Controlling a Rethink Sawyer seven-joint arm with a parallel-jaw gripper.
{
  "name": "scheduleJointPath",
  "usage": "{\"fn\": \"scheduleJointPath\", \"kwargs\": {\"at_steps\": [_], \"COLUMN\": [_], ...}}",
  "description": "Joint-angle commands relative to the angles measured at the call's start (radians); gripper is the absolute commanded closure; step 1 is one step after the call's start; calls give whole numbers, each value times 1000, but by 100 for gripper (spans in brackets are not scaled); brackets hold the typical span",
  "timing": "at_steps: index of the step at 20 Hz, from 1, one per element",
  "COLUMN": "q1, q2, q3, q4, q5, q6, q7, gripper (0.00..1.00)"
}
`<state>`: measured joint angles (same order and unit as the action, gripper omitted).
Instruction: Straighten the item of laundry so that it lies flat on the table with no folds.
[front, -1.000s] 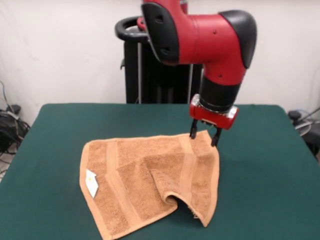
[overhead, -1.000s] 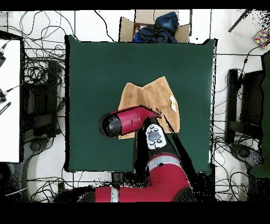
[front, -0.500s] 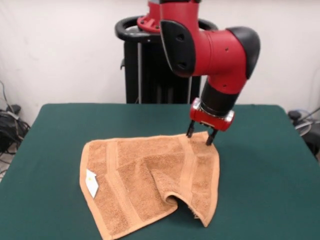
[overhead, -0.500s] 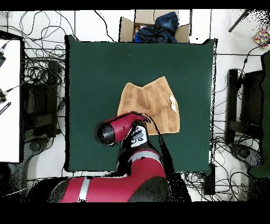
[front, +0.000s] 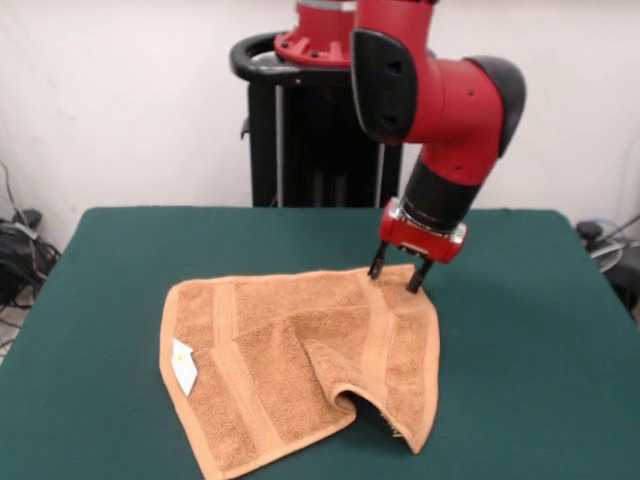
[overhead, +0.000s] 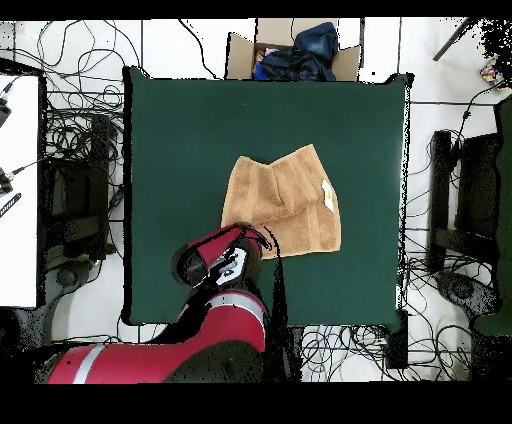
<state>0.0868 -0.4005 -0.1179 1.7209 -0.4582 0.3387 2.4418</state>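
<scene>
The orange-tan towel (front: 270, 340) lies on the dark green table (front: 520, 350), left of centre in the front view. Its near right part is folded over into a raised hump (front: 345, 395). A white tag (front: 183, 365) sits at its left edge. My gripper (front: 394, 279) is open, its two fingers apart at the towel's far right corner, just above or touching the cloth. In the overhead view the towel (overhead: 285, 200) and its tag (overhead: 327, 195) show on the table (overhead: 180, 130); the red arm (overhead: 215, 262) covers the gripper and the towel's lower left corner.
The black pedestal (front: 300, 150) stands behind the table's far edge. In the overhead view a cardboard box of dark clothes (overhead: 290, 50) sits beyond the table's top edge, a white desk (overhead: 15, 200) stands at the left, and cables lie around the table.
The arm has swung: in the overhead view it moved left and down, in the front view the gripper shifted slightly left and tilted. The towel has not moved.
</scene>
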Motion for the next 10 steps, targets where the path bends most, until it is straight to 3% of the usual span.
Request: {"fn": "scheduleJointPath", "kwargs": {"at_steps": [1,5,10], "q1": [-85,-143,-387], "q2": [212,234,264], "q3": [24,100,374], "q4": [-135,-133,-11], "q5": [67,80,197], "q6": [-227,-240,-69], "q7": [178,120,-16], "gripper": [0,0,0]}}
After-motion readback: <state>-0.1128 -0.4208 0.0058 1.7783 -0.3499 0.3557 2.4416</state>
